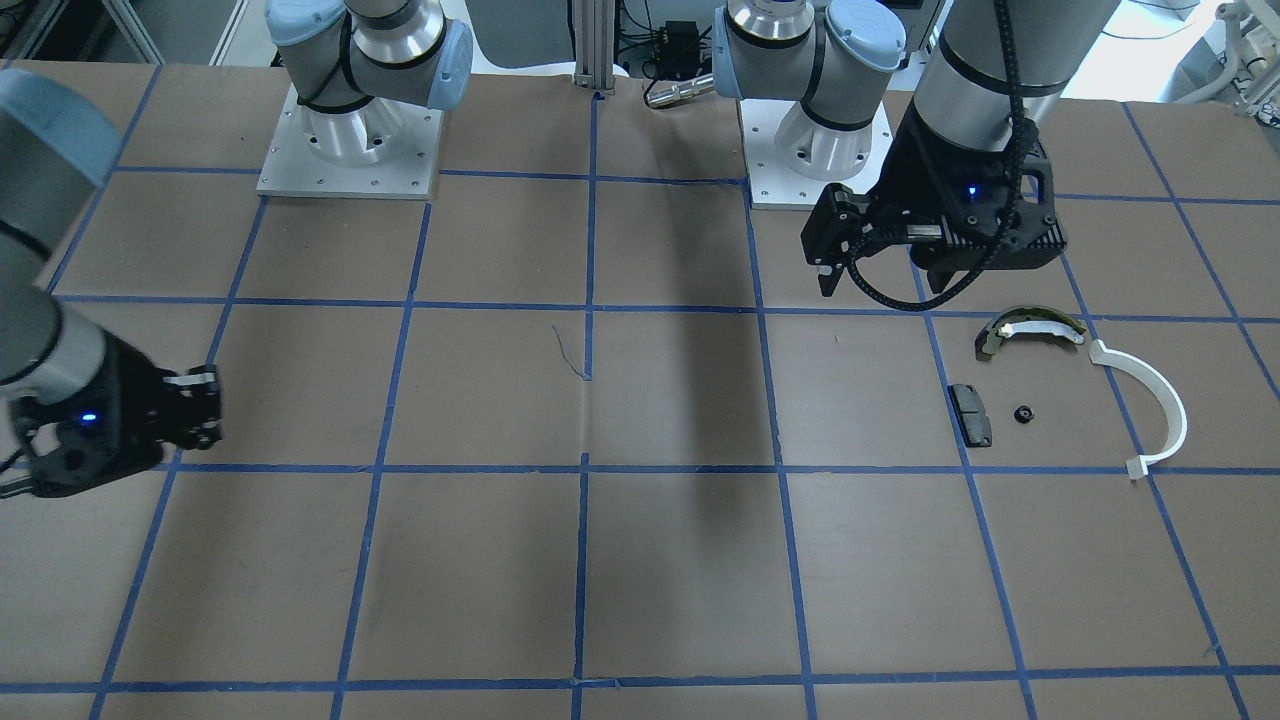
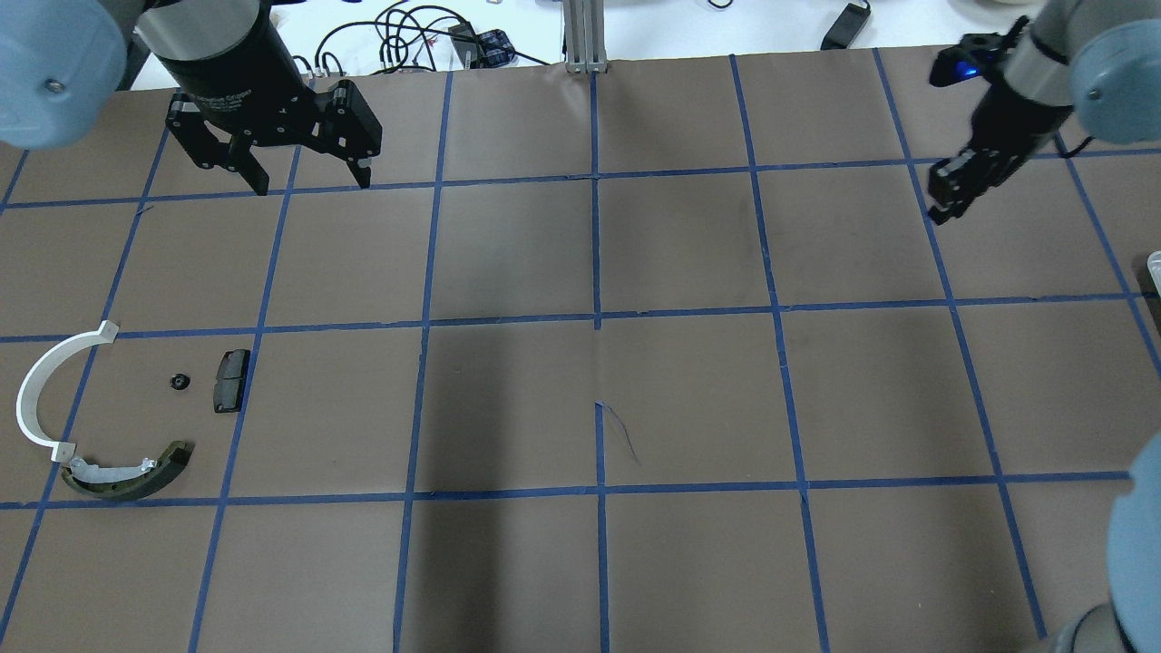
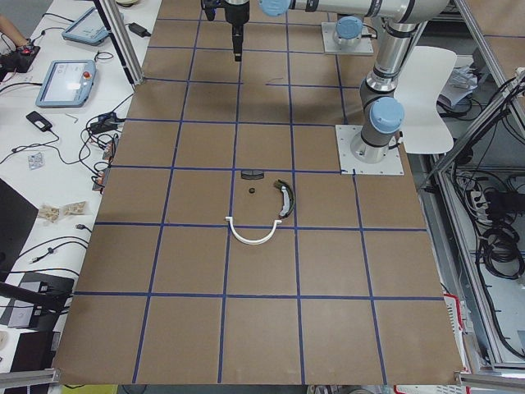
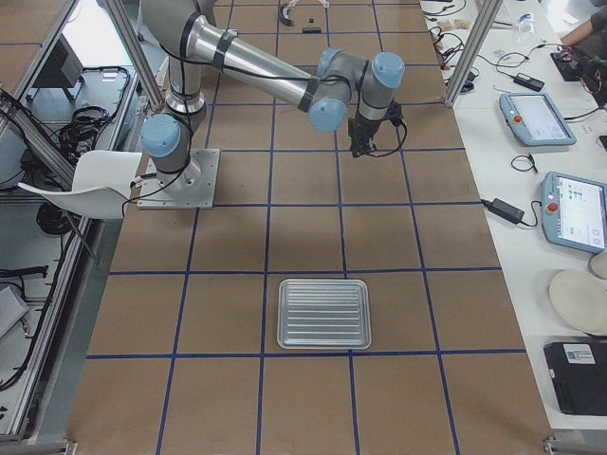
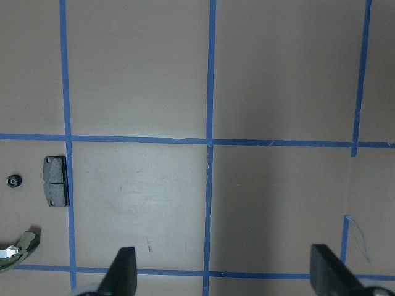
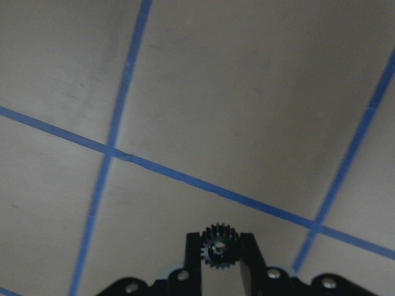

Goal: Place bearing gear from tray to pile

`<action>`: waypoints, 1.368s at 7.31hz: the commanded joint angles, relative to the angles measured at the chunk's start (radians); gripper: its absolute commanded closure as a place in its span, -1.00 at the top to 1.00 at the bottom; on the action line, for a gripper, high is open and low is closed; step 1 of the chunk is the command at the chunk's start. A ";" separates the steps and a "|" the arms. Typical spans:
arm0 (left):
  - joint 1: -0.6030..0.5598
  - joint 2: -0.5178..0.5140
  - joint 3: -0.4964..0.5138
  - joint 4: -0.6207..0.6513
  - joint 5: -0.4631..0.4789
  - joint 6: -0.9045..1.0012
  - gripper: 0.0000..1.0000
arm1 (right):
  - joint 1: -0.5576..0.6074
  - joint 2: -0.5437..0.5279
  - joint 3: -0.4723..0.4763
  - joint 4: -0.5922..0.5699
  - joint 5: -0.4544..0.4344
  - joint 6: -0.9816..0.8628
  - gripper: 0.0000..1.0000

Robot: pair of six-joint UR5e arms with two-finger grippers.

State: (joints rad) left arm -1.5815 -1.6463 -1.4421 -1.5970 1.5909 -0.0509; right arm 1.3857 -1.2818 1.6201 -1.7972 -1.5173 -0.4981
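Table (image 2: 689,390) is wearing brown paper crossed by blue tape lines (image 2: 596,254). Pile is lying on robot's left side:
- white semicircular arc (image 2: 34,390)
- olive curved shoe (image 2: 136,479), sitting right at one end of arc
- black rectangular pad (image 2: 231,381)
- small black toothed piece (image 2: 180,381), resting just beside pad

Ribbed metal tray (image 4: 322,313) is sitting toward table's right end, well apart from pile.

Bearing gear (image 6: 217,250) is riding clamped between fingertips of right gripper (image 2: 943,204), teeth showing above pads, lifted off paper and far across table from pile. Right arm is reaching out over right half, wrist tilted, fingers pointing down and inward.

Left gripper (image 2: 310,181) is hanging high over left half, fingers pointing straight down and spread wide apart. Its wrist view is catching pad, toothed piece and shoe's tip at left edge.
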 commanded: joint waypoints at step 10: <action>0.003 0.006 -0.006 -0.005 0.003 0.000 1.00 | 0.598 0.151 0.227 -0.516 0.062 0.902 -0.78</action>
State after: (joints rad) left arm -1.5785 -1.6409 -1.4485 -1.6007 1.5899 -0.0506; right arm 1.9759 -1.1365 1.8469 -2.3083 -1.4559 0.3934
